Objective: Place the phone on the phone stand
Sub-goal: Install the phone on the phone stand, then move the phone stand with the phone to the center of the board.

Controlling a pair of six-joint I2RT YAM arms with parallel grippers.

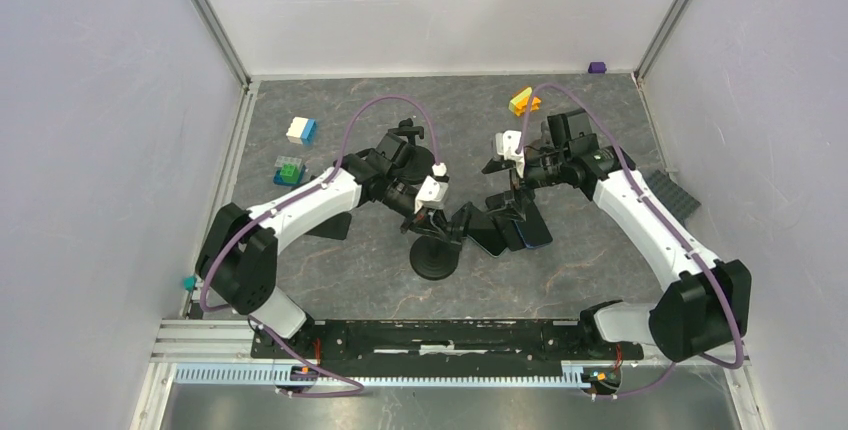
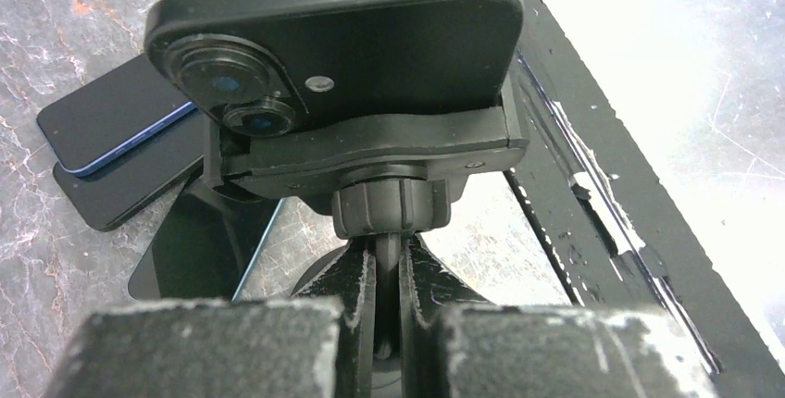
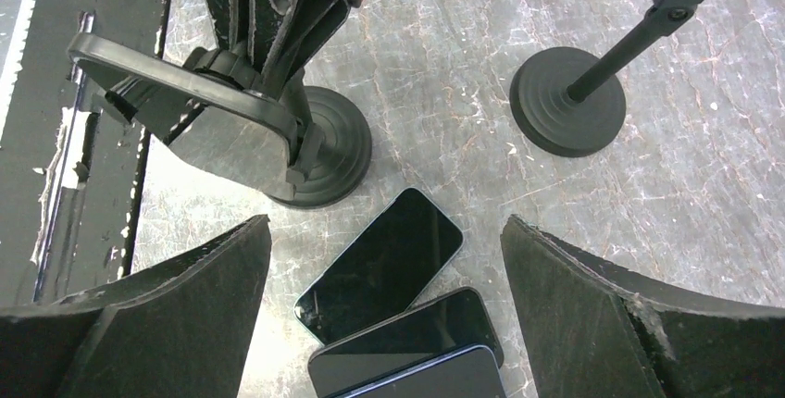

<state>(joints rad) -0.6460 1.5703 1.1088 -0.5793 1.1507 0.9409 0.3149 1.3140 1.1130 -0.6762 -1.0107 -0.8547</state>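
— Phone [image 2: 370, 37] position?
— Seated in the cradle of the phone stand [image 2: 389, 153], lens side seen from the left wrist. Left end effector [image 2: 389, 268] is clamped on the stand's neck. Right end effector [image 3: 384, 227] is spread wide, nothing held, above spare phones [image 3: 407, 333] lying on the desk [image 3: 481, 93].
— Handling?
— Judged rigid, slick, glass-faced, fairly light. Best taken by the long edges, faces avoided.

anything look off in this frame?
Minor only. The phone sits off-centre on the stand, with its camera end overhanging. Three spare phones lie overlapped on the table. The black rail has chipped paint. Nothing looks spilled or broken.
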